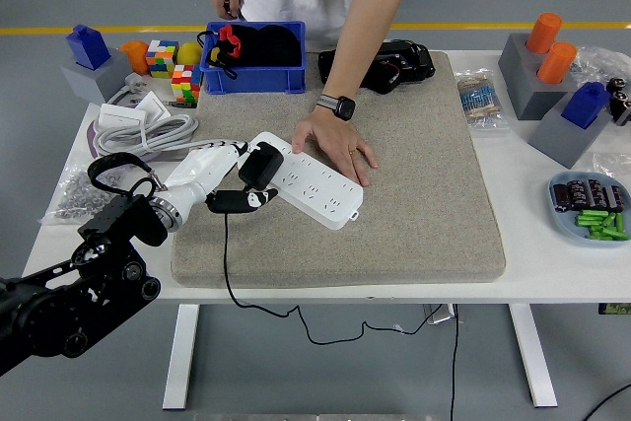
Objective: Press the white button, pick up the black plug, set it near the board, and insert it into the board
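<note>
A white power strip (317,187) lies slantwise on the grey mat (424,184). My left hand (245,180), white with dark fingertips, is shut on the black plug (261,165) and holds it at the strip's left end, touching or just above it. The plug's black cable (227,263) hangs down over the table's near edge. A person's hand (337,143) with a watch rests flat on the mat at the strip's back edge. My right hand is out of view.
A blue bin (252,56), colour cubes (180,84) and a coiled white cable (148,130) are at the back left. A black bag (394,61) is on the mat's back edge. Grey blocks with orange and blue pegs (552,76) and a blue dish (590,209) are on the right.
</note>
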`<state>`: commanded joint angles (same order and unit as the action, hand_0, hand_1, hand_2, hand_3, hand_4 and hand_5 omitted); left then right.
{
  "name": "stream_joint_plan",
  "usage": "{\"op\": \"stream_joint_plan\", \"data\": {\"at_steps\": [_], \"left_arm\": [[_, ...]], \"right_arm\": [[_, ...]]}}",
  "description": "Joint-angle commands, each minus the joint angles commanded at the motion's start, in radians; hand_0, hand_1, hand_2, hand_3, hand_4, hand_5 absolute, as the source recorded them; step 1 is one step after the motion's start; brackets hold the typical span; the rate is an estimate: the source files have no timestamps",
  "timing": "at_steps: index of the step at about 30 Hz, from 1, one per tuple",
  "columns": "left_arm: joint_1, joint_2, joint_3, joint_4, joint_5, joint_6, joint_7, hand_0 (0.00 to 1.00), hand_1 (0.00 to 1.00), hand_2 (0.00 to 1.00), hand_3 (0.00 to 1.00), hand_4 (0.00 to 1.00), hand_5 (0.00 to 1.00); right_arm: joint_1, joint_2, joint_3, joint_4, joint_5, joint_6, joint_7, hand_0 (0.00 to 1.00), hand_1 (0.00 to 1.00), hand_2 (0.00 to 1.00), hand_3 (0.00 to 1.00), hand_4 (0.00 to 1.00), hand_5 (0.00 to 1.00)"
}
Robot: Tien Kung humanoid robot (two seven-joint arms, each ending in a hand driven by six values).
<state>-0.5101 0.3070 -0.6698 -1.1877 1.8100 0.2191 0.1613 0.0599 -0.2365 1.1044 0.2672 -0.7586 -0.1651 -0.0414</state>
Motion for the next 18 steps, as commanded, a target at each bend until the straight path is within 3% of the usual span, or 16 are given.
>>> {"op": "stream_joint_plan", "data": {"at_steps": [18], "left_arm": [[-0.053, -0.050, 0.029, 0.082, -0.027, -0.006, -0.005, 0.863, 0.908, 0.816, 0.786, 0.794, 0.547]], "right_arm": [[0.005, 0.001, 0.000, 0.000, 0.000, 0.000, 0.000, 0.609, 0.555, 0.587, 0.535, 0.631, 0.311]]}}
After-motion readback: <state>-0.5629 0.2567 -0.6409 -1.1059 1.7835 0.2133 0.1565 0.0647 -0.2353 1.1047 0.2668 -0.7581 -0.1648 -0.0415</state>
